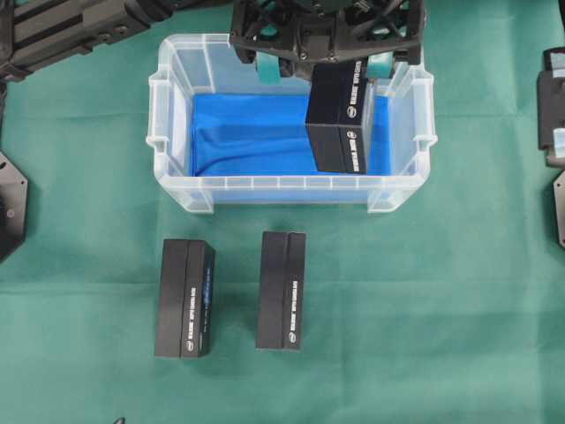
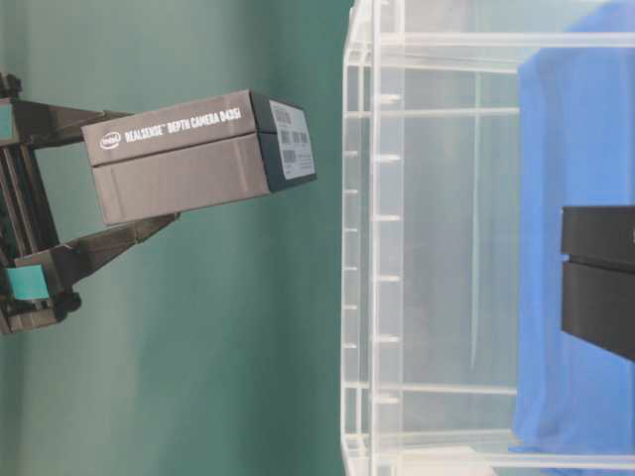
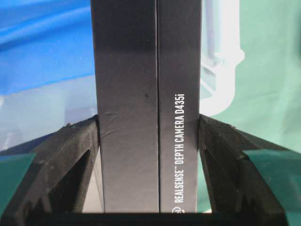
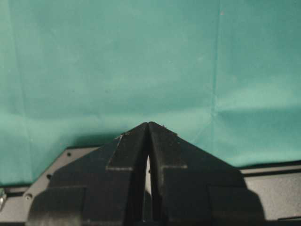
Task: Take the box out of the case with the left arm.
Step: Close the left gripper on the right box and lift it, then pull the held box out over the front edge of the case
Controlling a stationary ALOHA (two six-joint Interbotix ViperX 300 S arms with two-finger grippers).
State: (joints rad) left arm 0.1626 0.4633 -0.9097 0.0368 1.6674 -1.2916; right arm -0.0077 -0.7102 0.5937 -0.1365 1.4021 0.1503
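Hanging from the left gripper [image 1: 322, 64], the box [image 1: 337, 115] was already up off the blue lining [image 1: 247, 132], and that was pretty much the whole story here. The jaws were clamped on the box's two long sides near its top end, so its long axis ran straight out from the jaws, pointing down and tilted a bit toward the front wall of the case [image 1: 168, 115]. The left wrist view showed it best: box [image 3: 146, 103] dead centre, a black finger [image 3: 70, 155] pressed on either flank, no gap visible.

From the table-level view the box [image 2: 198, 159] looked like it sat clear of the case rim [image 2: 362, 248], not touching it, with green cloth behind. Overhead it was over the case's right half, close to the right wall [image 1: 410, 115], so I'd say it was lifted but not yet carried out past the outline.

My read: the next bit would call for moving sideways or forward without the lower end clipping the rim, since the box stuck out a long way past the jaws.

The right gripper [image 4: 148, 129] was well apart from all this, jaws shut on nothing, just green cloth in front of it. So the left arm [image 1: 62, 31] was the only one anywhere near.

Two more boxes [image 1: 185, 299] lay side by side on the desk [image 1: 441, 309] in front of the case, not in the way.
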